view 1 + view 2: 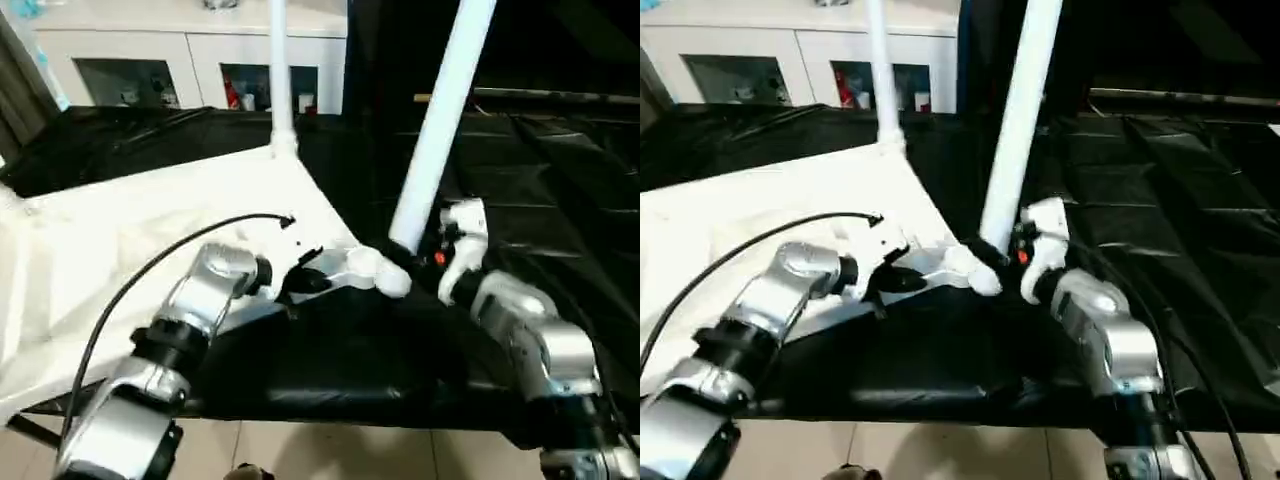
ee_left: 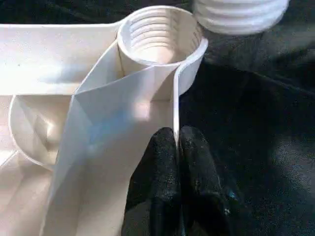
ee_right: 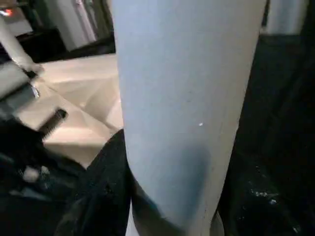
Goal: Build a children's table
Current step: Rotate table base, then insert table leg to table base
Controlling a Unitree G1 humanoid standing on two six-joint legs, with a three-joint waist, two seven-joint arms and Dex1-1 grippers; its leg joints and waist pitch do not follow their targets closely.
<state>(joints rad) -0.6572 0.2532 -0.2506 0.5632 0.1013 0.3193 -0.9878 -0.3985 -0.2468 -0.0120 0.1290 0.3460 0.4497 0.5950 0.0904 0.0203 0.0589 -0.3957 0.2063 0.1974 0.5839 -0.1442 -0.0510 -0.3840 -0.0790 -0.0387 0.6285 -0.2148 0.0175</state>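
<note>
Tabletop [image 2: 98, 128] rim pinched by left gripper [image 2: 177, 142]; right gripper [image 1: 985, 255] clamps leg [image 1: 1020, 120].

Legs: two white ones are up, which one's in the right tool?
The nearer, tilted leg, gripped near its base by the right tool beside the empty corner socket. The far leg stands upright in the tabletop corner.

A large black-draped table [image 1: 560, 180] fills the middle and right of the frame; a white glass-door cabinet [image 1: 190, 60] stands at upper left, small items on its shelves; pale tiled floor [image 1: 330, 450] runs along the bottom edge.
</note>
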